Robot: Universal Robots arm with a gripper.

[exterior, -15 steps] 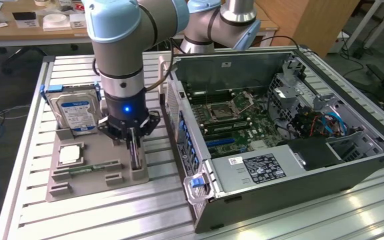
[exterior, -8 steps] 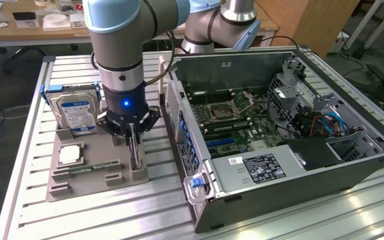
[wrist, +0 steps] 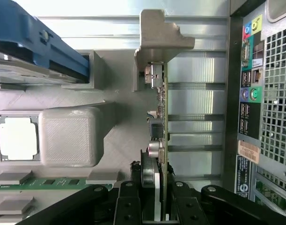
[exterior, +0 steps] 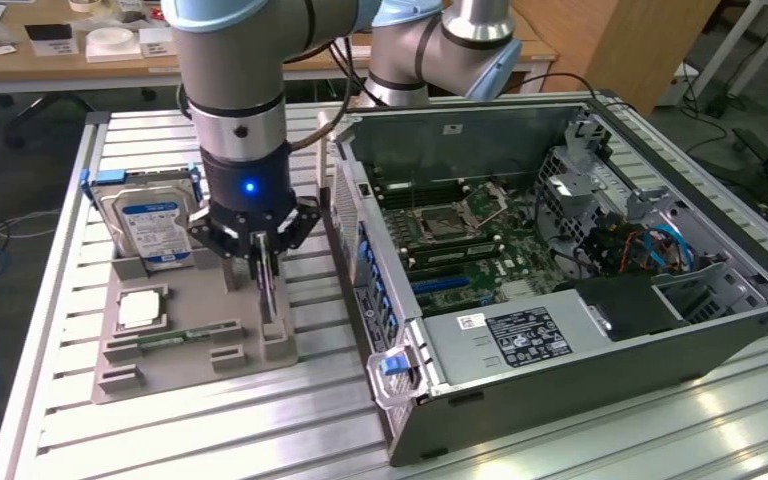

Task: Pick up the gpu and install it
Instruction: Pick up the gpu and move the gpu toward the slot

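tool (exterior: 264,262) (wrist: 154,208): narrow, pinched on the upper edge of the gpu (exterior: 268,298) (wrist: 164,117)
gpu position: upright in the gripper, just above grey holder (exterior: 177,365) slot, just beside open computer case (exterior: 598,375)

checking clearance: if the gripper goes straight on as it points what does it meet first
The grey holder, just under the gpu held in the gripper.
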